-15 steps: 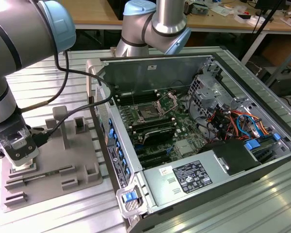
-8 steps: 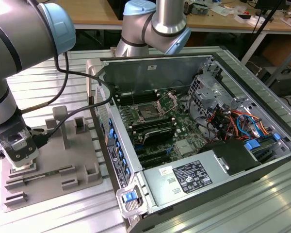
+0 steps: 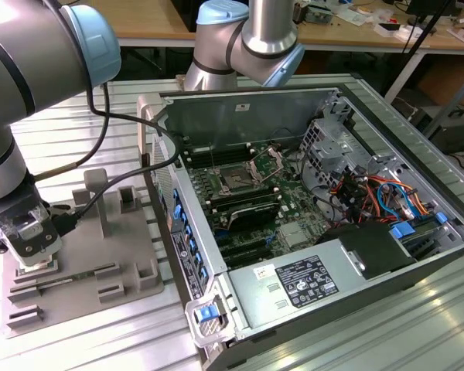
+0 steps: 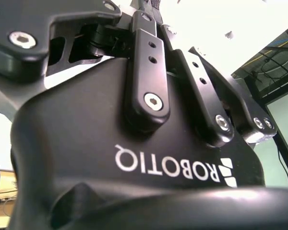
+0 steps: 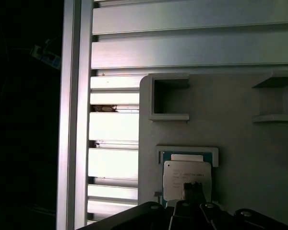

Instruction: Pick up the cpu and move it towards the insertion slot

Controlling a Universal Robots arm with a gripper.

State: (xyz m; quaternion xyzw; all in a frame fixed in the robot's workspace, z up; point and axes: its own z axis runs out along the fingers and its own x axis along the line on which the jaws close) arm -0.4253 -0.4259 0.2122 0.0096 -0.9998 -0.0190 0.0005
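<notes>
The cpu (image 5: 178,178), a small square chip with a silvery top, lies in a shallow recess of the grey plastic tray (image 5: 240,148) in the first wrist view. My gripper (image 5: 192,190) hangs right over the chip, its dark tip overlapping the chip's edge. At the exterior view's left, the gripper (image 3: 32,249) sits low over the near corner of the tray (image 3: 89,259). The insertion slot (image 3: 236,182), a dark square socket with its silver bracket raised, lies on the green board inside the open computer case, well to the exterior view's right of the gripper. The second wrist view looks along the gripper's black body (image 4: 149,158).
The open computer case (image 3: 309,100) has tall metal walls between tray and socket. Inside are memory slots (image 3: 251,209), a power supply (image 3: 301,282) and coloured cables (image 3: 383,197). A black cable (image 3: 100,131) loops from the arm. Ribbed aluminium table (image 5: 182,48) surrounds the tray.
</notes>
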